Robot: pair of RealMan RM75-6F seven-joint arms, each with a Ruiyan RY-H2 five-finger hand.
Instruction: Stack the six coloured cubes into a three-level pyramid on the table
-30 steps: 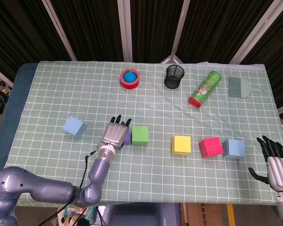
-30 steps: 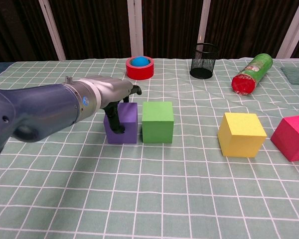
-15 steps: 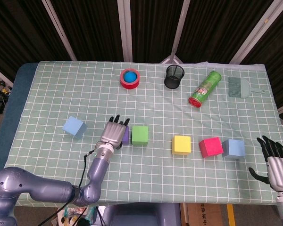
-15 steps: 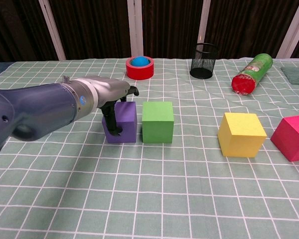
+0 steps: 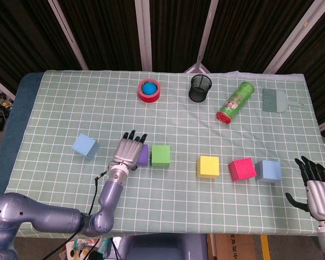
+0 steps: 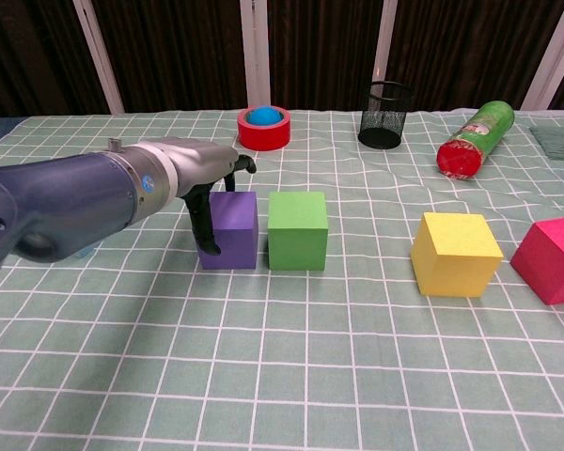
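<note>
Purple cube (image 6: 232,228) stood on the surface (image 5: 59,114) just left of the green cube (image 5: 161,155), left hand (image 5: 129,152) over it with fingers draped, grip undeterminable; yellow cube (image 5: 208,166), red cube (image 5: 241,168) lay right; right hand (image 5: 314,187) spread, empty.

Six cubes sit flat on the tabletop, none stacked. A light blue cube (image 5: 86,146) sits alone on the left. The purple cube (image 6: 229,229) is just beside the green cube (image 6: 297,229). Further right come the yellow cube (image 6: 455,253), then the red cube (image 5: 241,169) touching another blue cube (image 5: 268,171).
</note>
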